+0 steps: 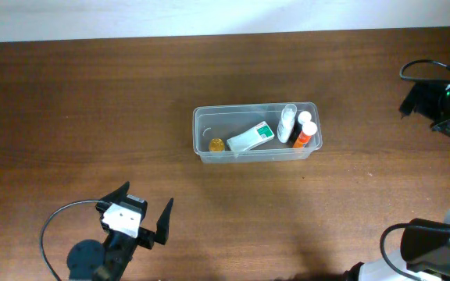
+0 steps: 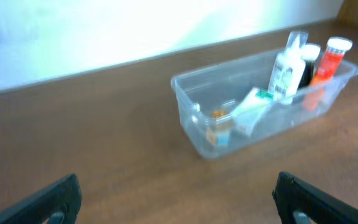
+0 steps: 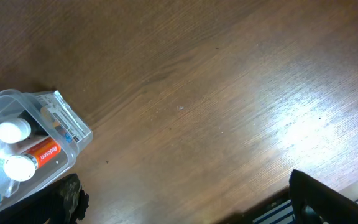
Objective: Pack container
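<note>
The container [image 1: 248,107] sits between my arms, holding a white bottle [image 1: 287,121], an orange tube [image 1: 303,139], a green-and-white pack [image 1: 251,138] and a small amber piece [image 1: 217,144]; my left gripper [image 1: 147,197] hangs near-side left of it, fingers spread, empty; my right gripper [image 3: 188,202], beyond its right end, is likewise splayed; nothing loose lies beside it, so packing looks finished; next I'd park both arms.

Clear, colourless rectangular plastic container [image 1: 233,109] with rounded corners and a rim, upright and open near the middle of the wooden table [image 1: 92,117]; inside lie a white bottle [image 1: 287,122], an orange tube [image 1: 304,137] and a white-and-green packet [image 1: 251,138]
</note>
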Available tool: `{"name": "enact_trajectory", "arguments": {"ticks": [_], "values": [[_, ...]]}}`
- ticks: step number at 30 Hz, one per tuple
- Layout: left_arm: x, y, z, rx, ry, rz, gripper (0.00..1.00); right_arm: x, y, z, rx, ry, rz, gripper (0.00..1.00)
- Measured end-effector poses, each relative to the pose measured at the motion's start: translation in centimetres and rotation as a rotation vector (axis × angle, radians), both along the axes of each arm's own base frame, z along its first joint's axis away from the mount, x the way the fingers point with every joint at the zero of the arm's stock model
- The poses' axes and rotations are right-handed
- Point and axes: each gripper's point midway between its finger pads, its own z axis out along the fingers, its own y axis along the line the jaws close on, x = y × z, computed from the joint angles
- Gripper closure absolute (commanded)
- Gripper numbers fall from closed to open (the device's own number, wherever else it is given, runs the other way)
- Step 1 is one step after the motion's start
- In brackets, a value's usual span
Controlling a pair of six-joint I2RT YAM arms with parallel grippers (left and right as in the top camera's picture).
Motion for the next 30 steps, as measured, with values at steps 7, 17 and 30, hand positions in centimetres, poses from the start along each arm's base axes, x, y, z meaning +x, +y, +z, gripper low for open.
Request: {"name": "enact_trajectory", "arguments": {"ticks": [7,17,30], "values": [[1.0,0.0,1.6,-0.011,-0.175,0.000,0.01,0.0,0.0,0.0,0.000,0.000,0.000,0.02],[1.9,-0.1,1.8,-0.018,-0.278,0.002,0.01,0.0,0.0,0.0,0.000,0.000,0.000,0.02],[2.6,1.0,0.9,-0.013,-0.319,0.050,0.01,0.0,0.0,0.0,0.000,0.000,0.000,0.02]]}}
